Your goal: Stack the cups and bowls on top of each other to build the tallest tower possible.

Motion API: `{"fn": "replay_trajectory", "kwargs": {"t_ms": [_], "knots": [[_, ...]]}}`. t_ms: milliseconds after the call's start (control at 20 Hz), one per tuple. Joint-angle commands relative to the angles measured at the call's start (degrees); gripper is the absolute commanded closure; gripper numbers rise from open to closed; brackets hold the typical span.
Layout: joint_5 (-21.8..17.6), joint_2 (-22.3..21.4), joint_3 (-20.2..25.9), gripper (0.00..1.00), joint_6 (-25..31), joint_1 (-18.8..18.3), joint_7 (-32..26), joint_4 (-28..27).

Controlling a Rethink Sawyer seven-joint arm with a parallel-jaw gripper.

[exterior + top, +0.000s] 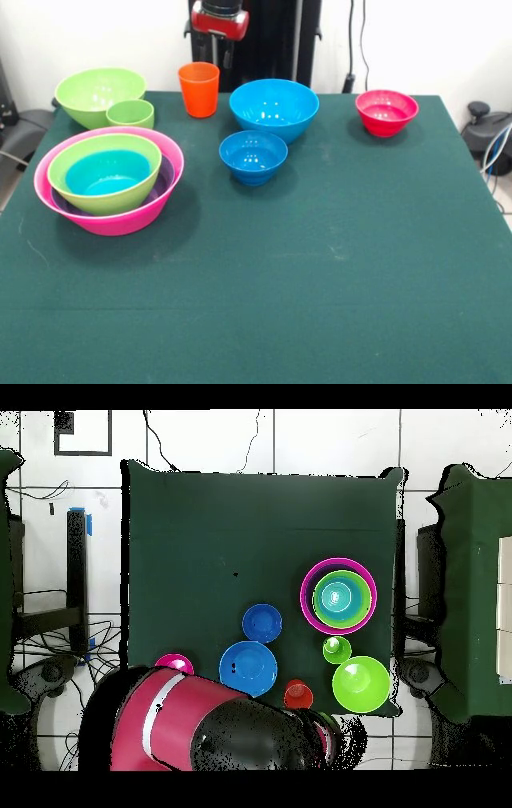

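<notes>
On your green counter (320, 264), nearest sits the pink bowl (120, 220) nesting purple, lime and blue bowls. Behind it, the small blue bowl (253, 156), then the large blue bowl (274, 108) and red bowl (386, 112). Farthest: big lime bowl touching the light green cup (130, 114), and orange cup (198, 89). You cannot tell the end effector's opening; only the arm shows.

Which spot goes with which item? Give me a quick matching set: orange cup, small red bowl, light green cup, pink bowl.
Items:
1. orange cup
2. small red bowl
3. light green cup
4. pink bowl

Places:
A. holds nested bowls
B. touching the big lime bowl
C. alone near a table corner
D. beside the large blue bowl

Pairs: 1-D, 2-C, 3-B, 4-A
</notes>
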Motion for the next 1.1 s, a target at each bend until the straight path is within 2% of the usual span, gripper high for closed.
{"fn": "replay_trajectory", "kwargs": {"t_ms": [50, 250, 1100], "knots": [[5.0, 5.9, 4.9, 0.0, -4.7, 1.7, -3.3, -4.0], [6.5, 7.4, 4.6, 0.0, -5.4, 2.0, -3.4, -5.2], [7.4, 10.8, 4.7, 0.0, -7.2, 1.4, -3.7, -8.4]]}}
